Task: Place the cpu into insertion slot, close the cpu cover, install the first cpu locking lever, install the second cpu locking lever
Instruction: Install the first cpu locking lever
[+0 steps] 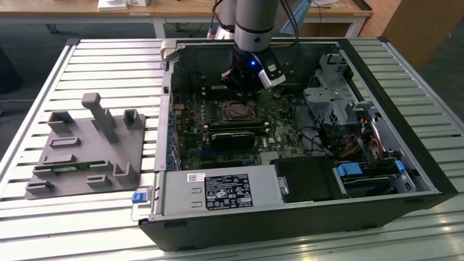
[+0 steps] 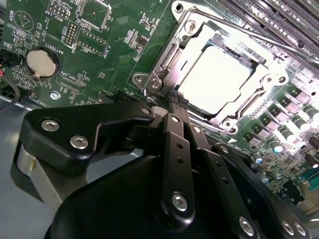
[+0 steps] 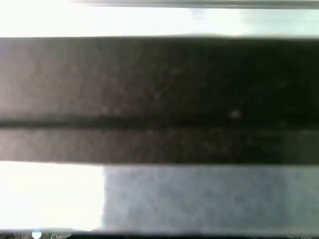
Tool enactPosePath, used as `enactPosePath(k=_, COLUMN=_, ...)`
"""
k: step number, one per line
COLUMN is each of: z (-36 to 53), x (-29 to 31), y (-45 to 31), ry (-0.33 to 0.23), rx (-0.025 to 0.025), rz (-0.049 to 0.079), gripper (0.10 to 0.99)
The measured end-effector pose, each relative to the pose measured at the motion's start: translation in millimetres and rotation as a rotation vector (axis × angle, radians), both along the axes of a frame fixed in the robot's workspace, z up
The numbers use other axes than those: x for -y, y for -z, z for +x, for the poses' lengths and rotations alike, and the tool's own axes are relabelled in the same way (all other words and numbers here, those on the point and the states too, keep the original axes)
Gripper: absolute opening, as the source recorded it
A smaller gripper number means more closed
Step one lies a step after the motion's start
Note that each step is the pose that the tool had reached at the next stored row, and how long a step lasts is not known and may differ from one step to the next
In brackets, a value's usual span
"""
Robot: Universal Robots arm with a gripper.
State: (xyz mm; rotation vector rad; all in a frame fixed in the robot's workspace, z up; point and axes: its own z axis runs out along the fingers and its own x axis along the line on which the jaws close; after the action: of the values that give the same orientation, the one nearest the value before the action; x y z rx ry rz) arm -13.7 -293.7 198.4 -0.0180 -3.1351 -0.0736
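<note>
Inside the open computer case, my gripper hangs just behind the insertion slot on the green motherboard. In the second wrist view the cpu lies flat in the slot, its pale metal top showing through the cut-out of the cpu cover, which is down over it. My gripper is shut, its tips pressed together at the cover's corner beside a bent lever end. A thin lever rod runs along the cover's far side.
A long black card sits just in front of the slot. A coin battery and memory slots flank it. A drive cage and cables fill the case on the exterior view's right. A grey fixture stands outside on the slatted table.
</note>
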Motion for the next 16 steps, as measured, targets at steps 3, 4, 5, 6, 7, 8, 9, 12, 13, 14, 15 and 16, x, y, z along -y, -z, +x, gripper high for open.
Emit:
enactPosePath(k=3, z=-0.1, x=-1.7, y=1.5, ry=0.000, rx=-0.0008, rz=-0.011, gripper=0.106)
enactPosePath(k=4, z=-0.1, x=-3.0, y=2.2, ry=0.000, rx=-0.0009, rz=-0.012, gripper=0.106)
enactPosePath(k=5, z=-0.1, x=-4.3, y=3.0, ry=0.000, rx=-0.0011, rz=-0.011, gripper=0.106)
enactPosePath(k=6, z=-0.2, x=-5.5, y=3.4, ry=0.000, rx=-0.0014, rz=-0.012, gripper=0.106)
enactPosePath(k=7, z=-0.3, x=-6.1, y=3.5, ry=0.000, rx=-0.0019, rz=-0.013, gripper=0.106)
enactPosePath(k=8, z=-0.2, x=-6.7, y=3.5, ry=0.000, rx=-0.0026, rz=-0.013, gripper=0.106)
enactPosePath(k=9, z=-0.3, x=-6.7, y=3.3, ry=0.000, rx=-0.0027, rz=-0.013, gripper=0.106)
enactPosePath(k=12, z=0.2, x=-7.7, y=1.0, ry=0.000, rx=0.0004, rz=-0.007, gripper=0.106)
enactPosePath(k=13, z=0.3, x=-7.9, y=-1.9, ry=0.000, rx=0.0011, rz=-0.006, gripper=0.106)
enactPosePath(k=14, z=0.2, x=-7.8, y=-5.6, ry=0.000, rx=0.0005, rz=-0.007, gripper=0.106)
enactPosePath(k=15, z=0.1, x=-7.7, y=-9.2, ry=0.000, rx=0.0003, rz=-0.007, gripper=0.106)
enactPosePath(k=16, z=0.1, x=-7.6, y=-12.1, ry=0.000, rx=0.0002, rz=-0.007, gripper=0.106)
